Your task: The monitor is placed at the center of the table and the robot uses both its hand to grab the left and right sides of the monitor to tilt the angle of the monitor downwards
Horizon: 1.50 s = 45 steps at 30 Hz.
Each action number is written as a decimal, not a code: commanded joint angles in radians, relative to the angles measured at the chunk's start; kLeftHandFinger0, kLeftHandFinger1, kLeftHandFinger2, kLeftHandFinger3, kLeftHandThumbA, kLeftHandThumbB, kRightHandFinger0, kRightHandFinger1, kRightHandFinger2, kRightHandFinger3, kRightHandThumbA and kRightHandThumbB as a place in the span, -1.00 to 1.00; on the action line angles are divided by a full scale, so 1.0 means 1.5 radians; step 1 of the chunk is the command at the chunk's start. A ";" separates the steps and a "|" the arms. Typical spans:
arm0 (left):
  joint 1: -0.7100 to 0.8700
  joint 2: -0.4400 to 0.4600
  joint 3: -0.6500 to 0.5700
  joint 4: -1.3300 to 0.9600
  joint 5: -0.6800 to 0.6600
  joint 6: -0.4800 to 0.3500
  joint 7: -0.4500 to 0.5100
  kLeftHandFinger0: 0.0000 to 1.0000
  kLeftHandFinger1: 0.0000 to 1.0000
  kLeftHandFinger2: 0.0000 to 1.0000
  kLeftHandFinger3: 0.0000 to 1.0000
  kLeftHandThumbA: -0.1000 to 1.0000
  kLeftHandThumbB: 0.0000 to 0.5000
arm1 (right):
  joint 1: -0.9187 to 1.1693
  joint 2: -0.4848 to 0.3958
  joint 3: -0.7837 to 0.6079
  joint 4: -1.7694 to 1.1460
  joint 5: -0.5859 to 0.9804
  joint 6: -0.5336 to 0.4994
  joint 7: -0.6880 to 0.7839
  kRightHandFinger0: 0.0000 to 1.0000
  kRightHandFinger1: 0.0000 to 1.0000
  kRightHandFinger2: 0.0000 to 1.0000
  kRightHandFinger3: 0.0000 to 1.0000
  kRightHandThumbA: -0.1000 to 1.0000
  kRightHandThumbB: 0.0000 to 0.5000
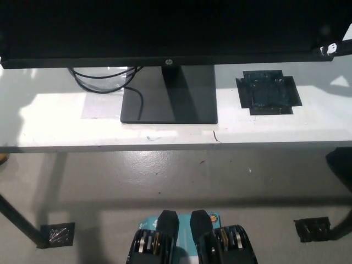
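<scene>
Right hand (pixel 330 49) at monitor (pixel 165 27) edge (grip unclear)

White bench (pixel 286 129) spans the view. Black tape patch (pixel 268 92) on its right part. Black cables (pixel 104 80) looped on its far left-centre. Grey floor (pixel 181 181) below, with black tape pieces near left (pixel 56 234) and near right (pixel 313 229).

A: Where is the monitor (pixel 165 27)?
B: Across the top, dark, its stand (pixel 169 99) on the white desk (pixel 55 126).
A: Hands?
B: Only a bit of the right hand (pixel 333 48) at the monitor's right edge. Black tape patch (pixel 268 92) right of the stand, cable (pixel 104 82) left.
</scene>
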 commanded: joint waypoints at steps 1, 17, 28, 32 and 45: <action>-0.173 -0.057 -0.052 0.009 0.113 0.137 0.285 1.00 1.00 1.00 1.00 0.66 0.99 | -0.180 0.082 0.182 0.038 -0.274 0.076 -0.472 1.00 1.00 1.00 1.00 0.33 1.00; -0.147 -0.086 -0.022 0.016 0.072 0.180 0.242 1.00 1.00 1.00 1.00 0.72 0.84 | -0.163 0.085 0.191 0.061 -0.186 0.089 -0.529 1.00 1.00 1.00 1.00 0.36 1.00; -0.015 -0.013 0.082 -0.004 -0.018 0.139 0.228 1.00 1.00 1.00 1.00 0.86 0.76 | -0.022 0.031 0.088 -0.060 -0.114 0.013 -0.570 1.00 1.00 1.00 1.00 0.51 1.00; 0.068 0.022 0.155 -0.048 -0.059 0.091 0.249 1.00 1.00 1.00 1.00 0.79 0.68 | 0.064 0.000 0.015 -0.186 -0.086 -0.008 -0.551 1.00 1.00 1.00 1.00 0.36 1.00; 0.549 0.105 0.529 -0.660 -0.400 0.117 0.018 1.00 1.00 1.00 1.00 0.88 0.53 | 0.423 -0.115 -0.203 -0.715 0.077 -0.080 -0.342 1.00 1.00 1.00 1.00 0.69 0.82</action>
